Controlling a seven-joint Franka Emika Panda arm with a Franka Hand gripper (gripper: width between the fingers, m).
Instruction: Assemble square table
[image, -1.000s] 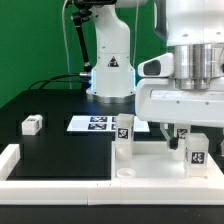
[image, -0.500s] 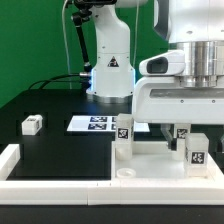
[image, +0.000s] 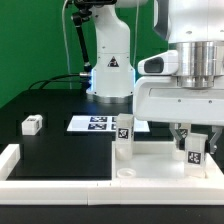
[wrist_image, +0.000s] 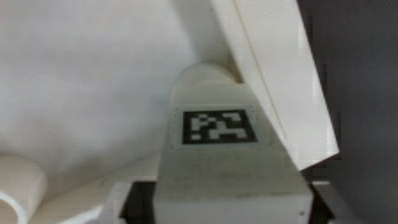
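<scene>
Bright, even light, soft focus
White parts are bleaching out against the black table (image: 60, 150), with only faint shadows falling; the wrist view is blurring at close range, the tag (wrist_image: 219, 126) on the leg (wrist_image: 222, 185) showing soft-edged and grainy.

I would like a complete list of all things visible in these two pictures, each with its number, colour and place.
square table slab: one, white, on the table toward the exterior view's right.
loose leg: one, white, alone on the table at the exterior view's left.
upright legs: two, white with tags, standing at the slab's corners.
tagged leg: one, white, on the slab between the gripper's fingers.
marker board: one, white, flat, before the robot base.
border rail: one, white, along the table's near edge.
table: one, black.
robot base: one, white, at the back.
gripper: one, white, fingers flanking the tagged leg; whether it grips, I cannot tell.
</scene>
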